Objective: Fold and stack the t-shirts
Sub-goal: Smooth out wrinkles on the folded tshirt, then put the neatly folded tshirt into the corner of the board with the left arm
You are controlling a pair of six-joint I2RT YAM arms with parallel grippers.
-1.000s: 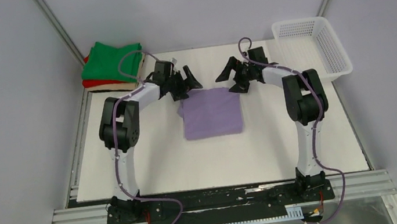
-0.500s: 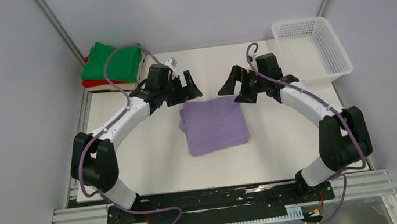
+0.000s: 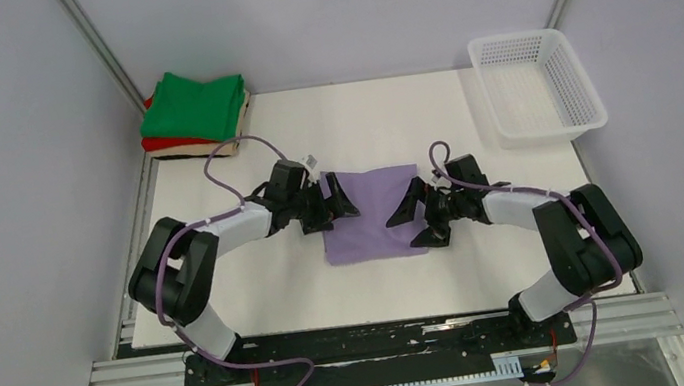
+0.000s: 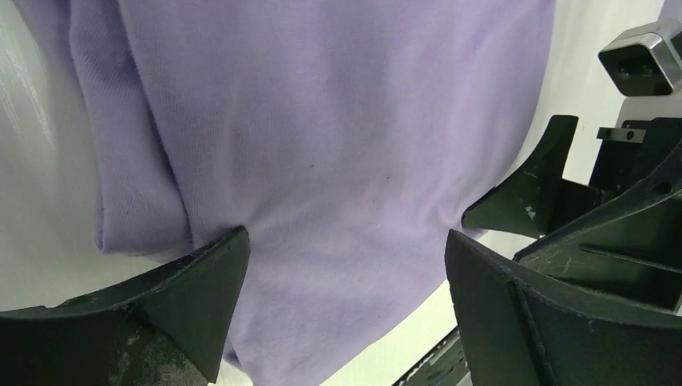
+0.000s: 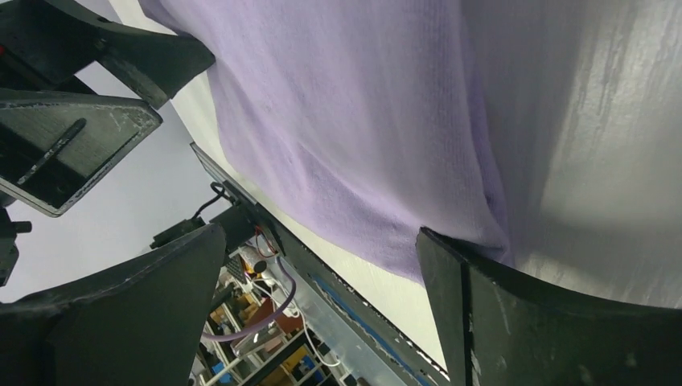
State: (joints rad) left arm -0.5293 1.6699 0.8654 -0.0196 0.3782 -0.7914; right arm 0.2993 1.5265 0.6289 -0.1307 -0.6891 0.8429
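Observation:
The lavender t-shirt (image 3: 373, 211) lies folded into a rectangle in the middle of the white table. My left gripper (image 3: 343, 201) is open and low at its left edge. In the left wrist view the lavender cloth (image 4: 322, 145) lies under and between the spread fingers (image 4: 161, 305). My right gripper (image 3: 407, 228) is open and low over the shirt's right near edge. In the right wrist view the cloth (image 5: 346, 104) reaches the right finger (image 5: 523, 314). Neither gripper holds anything. The folded green (image 3: 197, 104), red (image 3: 164, 142) and beige (image 3: 181, 152) shirts are stacked at the far left corner.
A white mesh basket (image 3: 583, 88) stands at the table's far right corner. The grey frame posts and walls close in the table on three sides. The black base rail (image 3: 379, 344) runs along the near edge.
Both grippers moved from the shirt's far edge toward me to its left and right sides. They stayed open. The lavender shirt shifted slightly nearer.

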